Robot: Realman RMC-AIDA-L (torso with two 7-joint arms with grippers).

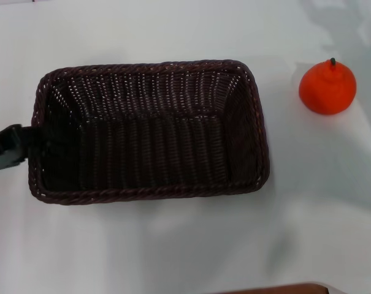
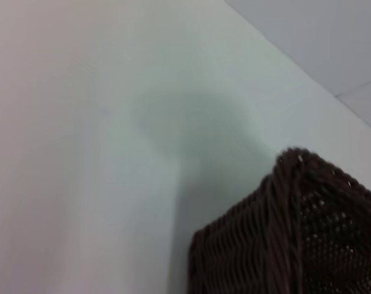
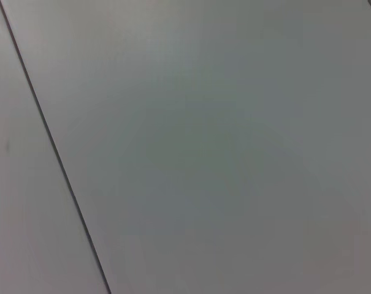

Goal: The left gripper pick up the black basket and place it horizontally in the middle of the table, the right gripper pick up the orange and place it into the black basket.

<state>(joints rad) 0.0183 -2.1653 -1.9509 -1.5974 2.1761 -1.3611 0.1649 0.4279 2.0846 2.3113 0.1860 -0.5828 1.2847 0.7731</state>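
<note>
The black basket [image 1: 149, 68] lies lengthwise, open side up and empty, in the middle of the white table [image 1: 173, 245]. My left gripper [image 1: 24, 143] comes in from the left edge of the head view and sits at the basket's left rim. A corner of the basket [image 2: 277, 245] shows in the left wrist view, standing on the table. The orange [image 1: 327, 87] stands on the table to the right of the basket, apart from it, with its dark stem up. The right gripper is out of view.
The right wrist view shows only a plain grey surface with a thin dark seam [image 3: 50, 147]. A brown edge [image 1: 277, 289] shows at the near border of the table.
</note>
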